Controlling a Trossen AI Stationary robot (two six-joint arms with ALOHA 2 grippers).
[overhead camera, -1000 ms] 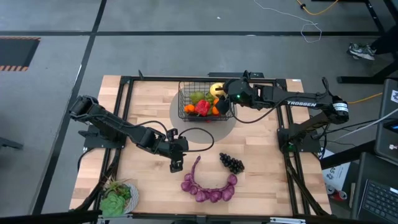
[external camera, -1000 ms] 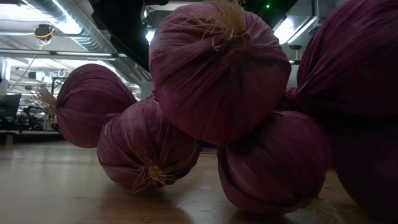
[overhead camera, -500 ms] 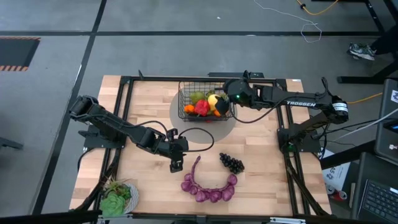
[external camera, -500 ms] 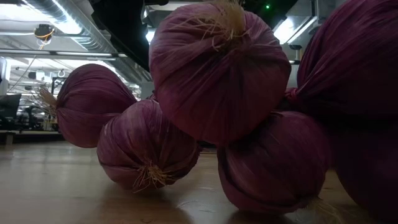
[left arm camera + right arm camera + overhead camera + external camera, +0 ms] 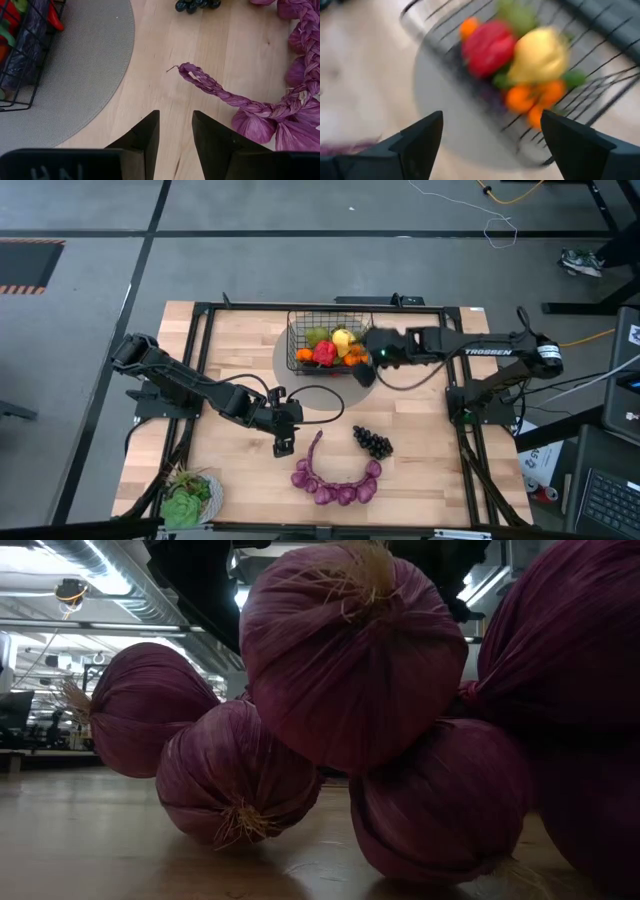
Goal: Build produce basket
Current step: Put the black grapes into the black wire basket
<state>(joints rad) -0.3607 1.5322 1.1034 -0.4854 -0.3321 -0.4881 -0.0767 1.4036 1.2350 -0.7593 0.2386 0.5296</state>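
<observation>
1. The purple string [image 5: 350,660] fills the low view, hiding the table behind; its bulb at 3 o'clock is cut by the edge.
2. The basket [image 5: 600,65] and its yellow pear [image 5: 540,55] are motion-blurred in the right wrist view.
3. The dark grapes [image 5: 196,5] are cropped at 12 o'clock in the left wrist view.

Both arms are dark, jointed and matte, the right arm [image 5: 480,350] lettered TROSSEN in white along its forearm with a pale band near its base and a small green light by its wide-spread claw [image 5: 487,145], the left claw [image 5: 175,135] ending in two black wedge-shaped fingers.
</observation>
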